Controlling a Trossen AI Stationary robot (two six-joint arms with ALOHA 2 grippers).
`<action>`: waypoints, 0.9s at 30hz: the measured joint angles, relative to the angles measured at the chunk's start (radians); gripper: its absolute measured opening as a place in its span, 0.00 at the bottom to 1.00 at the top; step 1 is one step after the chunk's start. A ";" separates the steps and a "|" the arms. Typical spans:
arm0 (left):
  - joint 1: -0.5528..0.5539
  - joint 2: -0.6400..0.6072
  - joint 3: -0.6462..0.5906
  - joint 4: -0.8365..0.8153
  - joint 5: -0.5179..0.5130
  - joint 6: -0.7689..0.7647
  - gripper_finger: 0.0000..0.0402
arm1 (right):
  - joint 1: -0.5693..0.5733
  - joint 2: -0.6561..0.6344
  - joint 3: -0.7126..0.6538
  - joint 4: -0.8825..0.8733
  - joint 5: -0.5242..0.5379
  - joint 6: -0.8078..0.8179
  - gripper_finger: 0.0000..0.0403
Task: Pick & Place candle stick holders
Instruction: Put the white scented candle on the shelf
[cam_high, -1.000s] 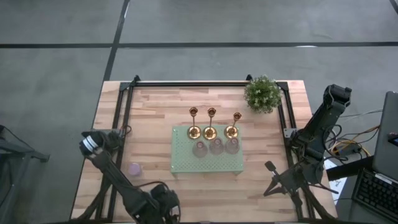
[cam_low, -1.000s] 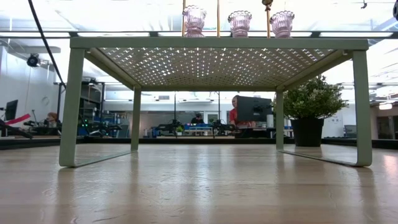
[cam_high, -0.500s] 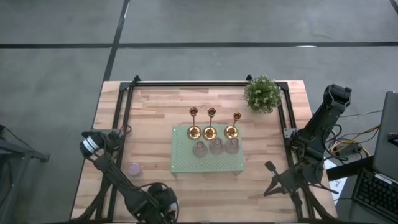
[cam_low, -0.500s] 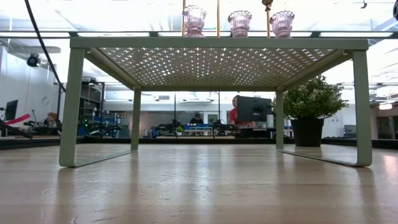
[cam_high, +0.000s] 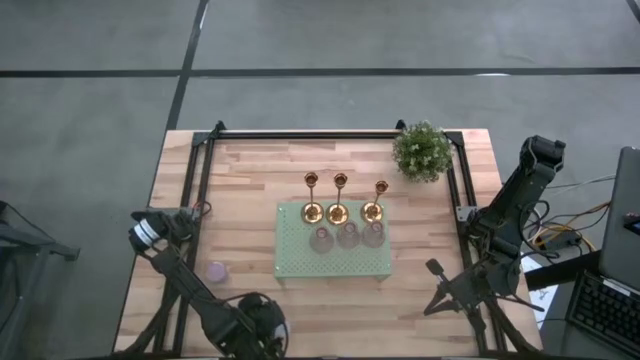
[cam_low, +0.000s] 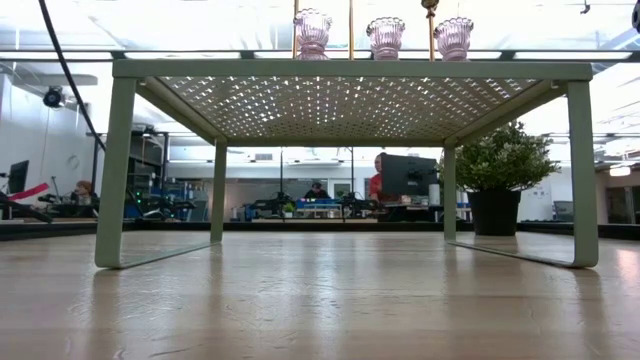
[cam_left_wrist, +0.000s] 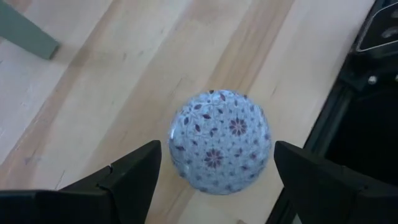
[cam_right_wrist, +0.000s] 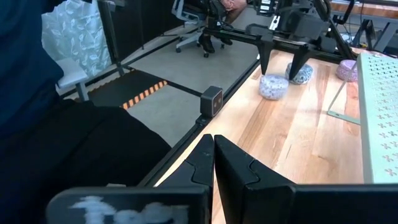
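1. Three gold candle stick holders (cam_high: 340, 198) stand in a row along the far edge of a pale green perforated stand (cam_high: 335, 258) at the centre of the high view, each upright on its round base.
2. Three squat pinkish glass holders (cam_high: 346, 236) sit in a second row on the stand just in front of the gold ones; the low view shows them in the upper middle of the frame, on the mesh top.
3. A blue-and-white patterned holder (cam_left_wrist: 219, 141) lies on the wooden table (cam_high: 250, 190), filling the middle of the left wrist view, with a leg of the stand at the upper left.
4. The left gripper (cam_left_wrist: 214, 186) hovers over that patterned holder, fingers spread wide to either side of it and touching nothing.
5. A small lilac holder (cam_high: 217, 270) rests on the table at the lower left of the high view, beside the left arm.
6. The right gripper (cam_right_wrist: 213, 163) waits at the table's lower right corner, its fingers pressed together and empty.
7. A potted plant (cam_high: 422, 150) stands at the table's upper right corner in the high view.
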 joint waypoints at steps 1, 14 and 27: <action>0.000 0.000 0.004 0.001 -0.002 0.000 0.78 | -0.001 0.000 0.000 0.000 0.000 0.000 0.02; 0.013 -0.001 -0.036 0.061 -0.027 0.008 0.78 | 0.000 0.000 0.000 0.000 0.001 0.000 0.02; 0.015 0.000 -0.071 0.121 -0.026 0.058 0.78 | 0.000 0.000 -0.001 -0.001 0.001 0.000 0.02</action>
